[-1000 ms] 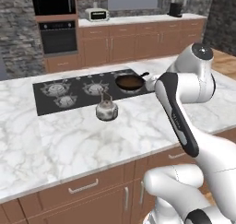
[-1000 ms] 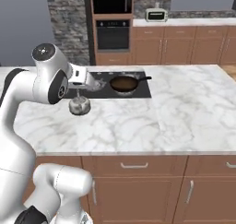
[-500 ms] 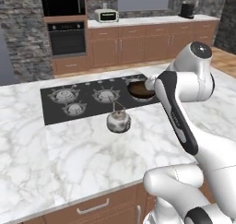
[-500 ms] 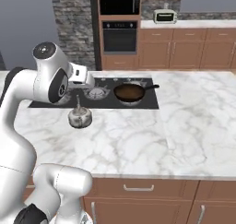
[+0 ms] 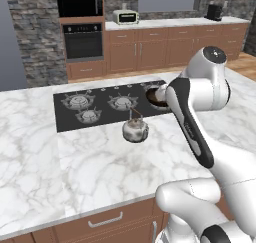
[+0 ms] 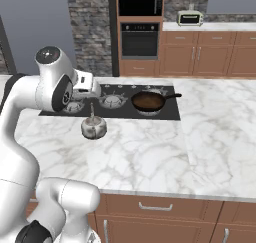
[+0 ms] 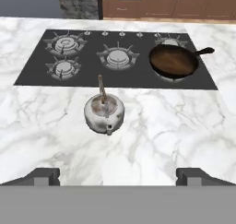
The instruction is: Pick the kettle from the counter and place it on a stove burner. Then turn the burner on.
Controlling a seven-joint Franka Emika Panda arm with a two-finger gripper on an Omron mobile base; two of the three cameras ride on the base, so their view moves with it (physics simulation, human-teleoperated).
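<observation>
The silver-grey kettle (image 7: pixel 104 112) stands upright on the white marble counter (image 7: pixel 161 131), just in front of the black cooktop (image 7: pixel 32 78). It also shows in the base views as the kettle (image 5: pixel 135 130) (image 6: pixel 93 128). My gripper (image 7: pixel 119 176) hangs above the counter, nearer to me than the kettle and well apart from it, open with nothing between its fingertips (image 7: pixel 44 174). The middle stove burner (image 7: pixel 117 57) lies straight behind the kettle, and two more burners (image 7: pixel 64 44) (image 7: pixel 63 67) sit to its left, all bare.
A dark frying pan (image 7: pixel 173 61) (image 6: pixel 148 101) covers the right-hand burner, handle pointing right. Small silver knobs (image 7: pixel 122 33) line the cooktop's far edge. Across the aisle stand wall ovens (image 6: pixel 140 34) and brown cabinets with a toaster (image 6: pixel 190 18).
The whole picture has shifted in both base views, so the base has driven. The kettle keeps its place before the cooktop, and the gripper has stayed open.
</observation>
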